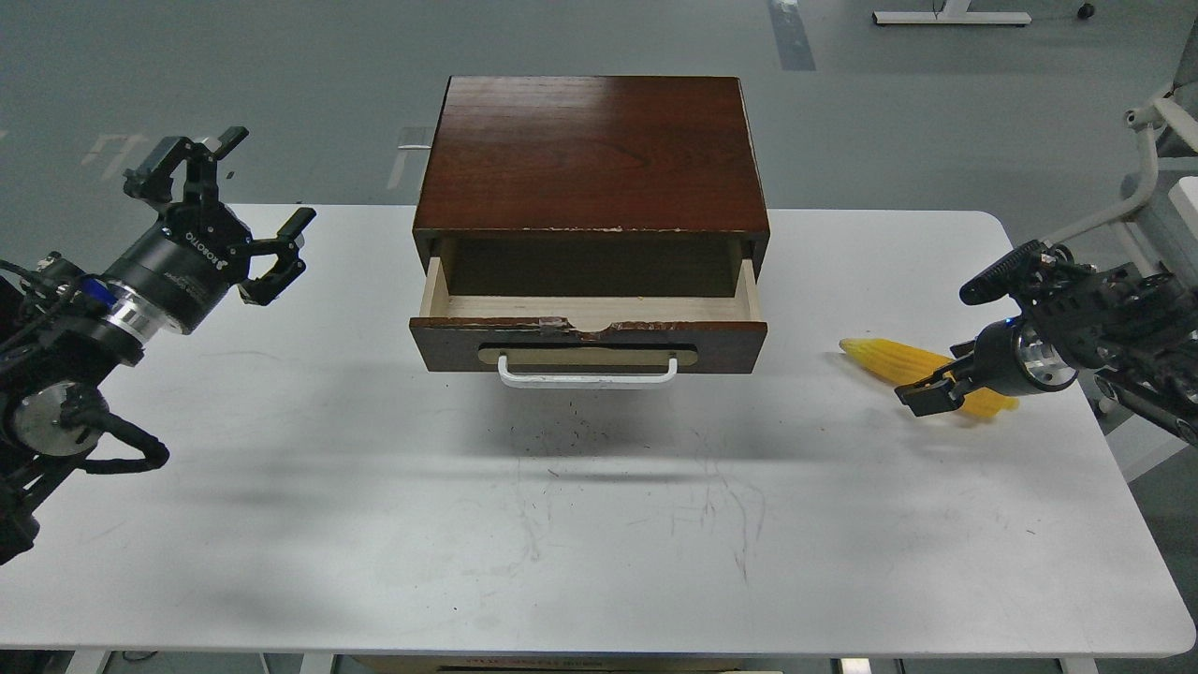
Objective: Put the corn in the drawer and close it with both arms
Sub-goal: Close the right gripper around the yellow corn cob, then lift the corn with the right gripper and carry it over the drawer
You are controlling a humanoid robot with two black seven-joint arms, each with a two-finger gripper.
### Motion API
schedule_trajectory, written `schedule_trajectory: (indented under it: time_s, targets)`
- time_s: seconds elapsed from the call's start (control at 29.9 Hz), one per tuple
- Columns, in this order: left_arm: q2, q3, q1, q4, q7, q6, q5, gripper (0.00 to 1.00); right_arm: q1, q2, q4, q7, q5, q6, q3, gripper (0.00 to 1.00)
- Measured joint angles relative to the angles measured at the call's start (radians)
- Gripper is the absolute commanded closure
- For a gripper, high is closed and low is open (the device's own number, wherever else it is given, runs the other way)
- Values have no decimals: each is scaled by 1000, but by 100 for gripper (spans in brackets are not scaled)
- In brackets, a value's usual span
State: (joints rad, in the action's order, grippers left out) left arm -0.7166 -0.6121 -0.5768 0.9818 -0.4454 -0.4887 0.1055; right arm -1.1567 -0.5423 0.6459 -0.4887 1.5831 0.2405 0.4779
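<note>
right now the drawer (588, 329) stands pulled out from a dark red-brown wooden box (591, 154) that sits at the back middle of a white table (562, 524). the drawer's front has a chipped top edge, a beige oval plate and a white bar handle (587, 372), and the pale wood inside looks bare.

the corn (913, 367) lies on the table to the right of the drawer, well apart from it, its pointed end turned toward the drawer. the right gripper (936, 376) reaches in from the right edge and sits over the thick end of the cob; one dark finger is in front of the corn and the other is mostly hidden, its tip just showing at the cob's far side, so its fingers are spread wide and not pinching the cob, though whether they touch it is hard to tell.

the left gripper (245, 201) hangs above the left side of the table, well apart from the drawer, tilted up and toward the box. its fingers are spread apart with nothing between them. black cables loop along the arm behind it.

faint dark scuffs mark the table in front of the drawer.
</note>
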Motion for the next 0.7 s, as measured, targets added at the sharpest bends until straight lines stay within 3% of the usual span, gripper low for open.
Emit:
schedule_trajectory:
  time_s: [0.03,0.1,0.17,0.23,0.33,0.47,0.7]
  targets:
    - [-1,0,0,0,0,0,0,1,0,-1,0,0,0,-5,7,42]
    - [-1,0,0,0,0,0,0,1,0,-4,0,0,0,-10,18,52]
    - [-1,0,0,0,0,0,0,1,0,-7,0,0,0,-11,22,73]
    - [-1,0,0,0,0,0,0,1,-1,-11,1,0,0,-12,25,86]
    - [-1,0,0,0,0,0,0,1,-4,-15,6,0,-1,-12,25,93]
    - [-3,0,0,0,1,0,0,1,-40,-25,28,0,-8,-12,18,93]
    - [-3,0,0,0,1,0,1,1,-267,-52,147,0,-58,-6,-14,92]
